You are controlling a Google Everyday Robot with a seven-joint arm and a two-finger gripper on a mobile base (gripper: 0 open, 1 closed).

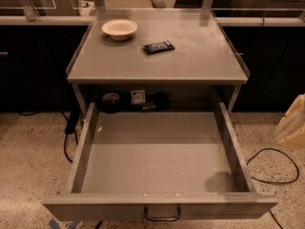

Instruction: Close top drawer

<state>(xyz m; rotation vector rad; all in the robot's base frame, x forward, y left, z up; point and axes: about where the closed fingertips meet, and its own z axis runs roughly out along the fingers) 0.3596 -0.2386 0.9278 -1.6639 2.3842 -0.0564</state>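
Speckled floor (28,147); grey tabletop (200,56) holds bowl (119,28), dark packet (158,46); top drawer (157,206) open; tool (291,123) right edge, grip: cannot tell.

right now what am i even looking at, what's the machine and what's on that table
There is just one camera view, looking down on a grey metal table; where the camera is mounted is not on record. The machine is a wheeled robot with one arm. All that shows of it is the pale shape at the right edge, its gripper, which is off to the side of the drawer and not touching it. The top drawer is pulled wide open, with its loop handle nearest the camera. On the tabletop lie a white bowl and a dark packet.
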